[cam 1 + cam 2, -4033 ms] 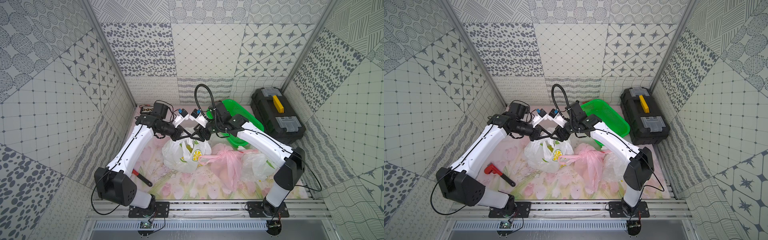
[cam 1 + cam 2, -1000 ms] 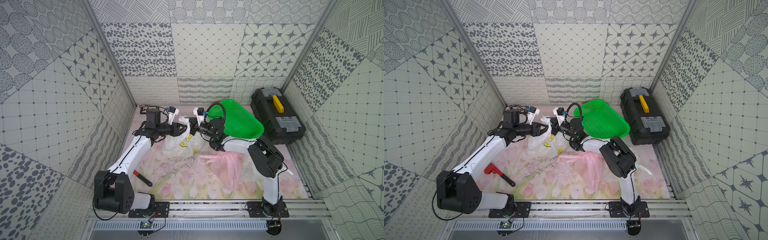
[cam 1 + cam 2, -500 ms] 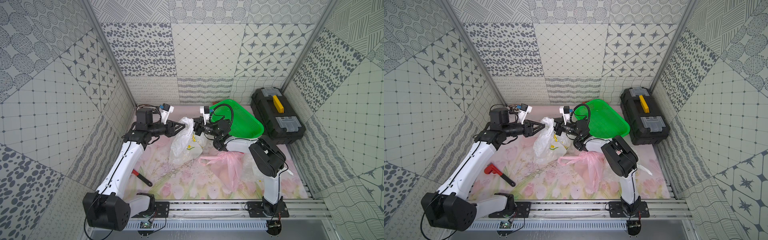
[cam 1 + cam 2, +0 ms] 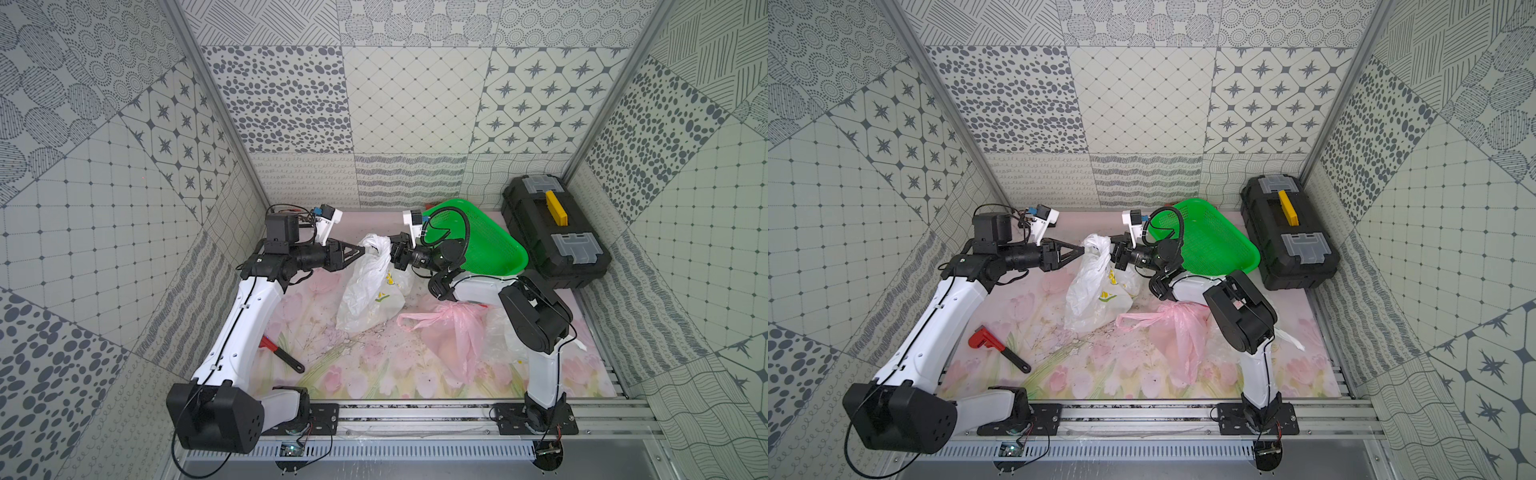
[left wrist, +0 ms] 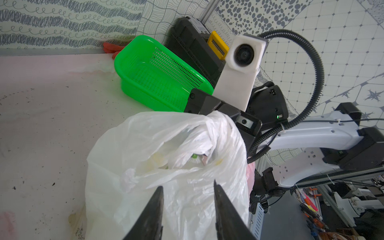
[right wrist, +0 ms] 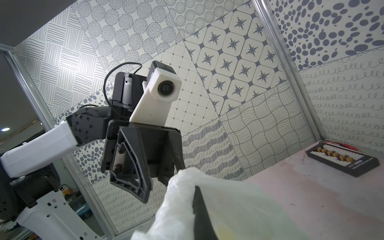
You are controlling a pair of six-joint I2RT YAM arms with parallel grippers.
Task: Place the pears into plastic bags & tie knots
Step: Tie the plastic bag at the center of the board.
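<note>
A white plastic bag with yellow lemon prints hangs stretched tall between both arms at the back of the mat. My right gripper is shut on its bunched top. My left gripper faces it with jaws apart, one fingertip touching that top edge. In the left wrist view the bag gapes, with pale lumps and a green speck inside; I cannot make out the pears. A pink bag lies on the mat, handles bunched leftward. A third thin bag lies under the right arm.
A green mesh basket stands tilted behind the right gripper, and a black toolbox sits at the back right. A red-handled wrench lies front left. A black connector strip lies near the back left wall.
The white bag has been lifted from a low heap into a tall hanging shape. The left arm has risen and straightened; its jaws have opened. The right gripper has closed on the bag.
</note>
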